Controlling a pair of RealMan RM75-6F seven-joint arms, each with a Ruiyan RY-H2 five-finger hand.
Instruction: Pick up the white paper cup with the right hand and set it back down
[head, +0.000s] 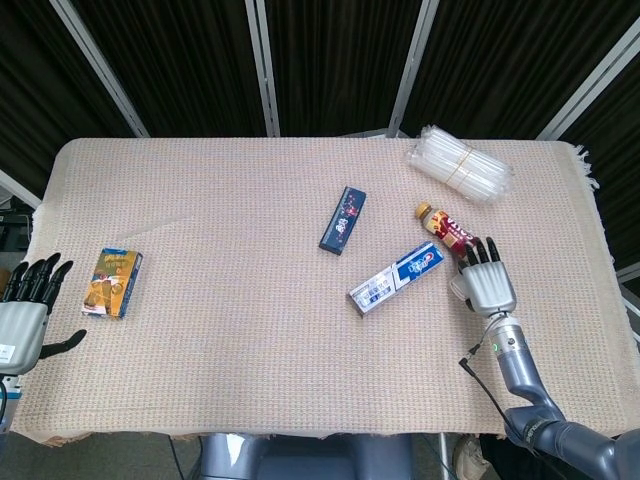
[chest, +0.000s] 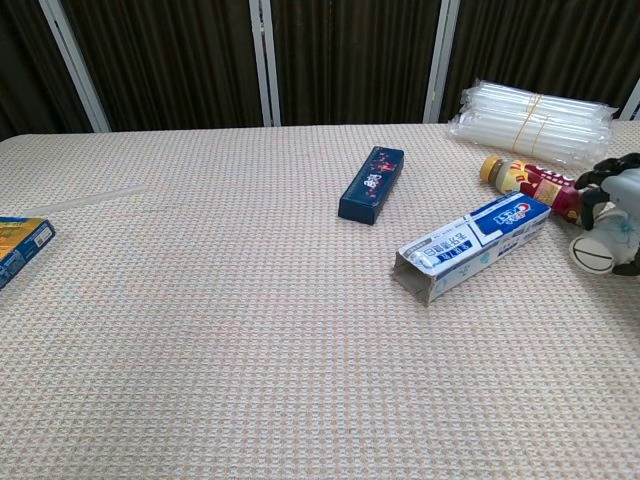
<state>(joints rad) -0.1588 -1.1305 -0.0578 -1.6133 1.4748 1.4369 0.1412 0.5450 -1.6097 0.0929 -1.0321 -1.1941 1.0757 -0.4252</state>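
White paper cup (chest: 600, 247) lies on its side near the tabletop's right edge, the right hand (head: 486, 283) draped over it, fingers not visibly clamped. Closing carelessly could roll it off, or knock the bottle (chest: 527, 180) just beside.

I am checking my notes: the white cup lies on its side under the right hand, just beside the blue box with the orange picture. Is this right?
One thing is wrong. The cup lies on its side under the right hand, but beside the bottle and toothpaste box. The head view shows the orange-picture box far across the table, near the left hand.

We see a grey-backed right hand (head: 485, 283) with black fingers (head: 478, 249), a grey forearm with green indicator light (head: 494, 347), and a matching grey-and-black left hand (head: 22, 315).
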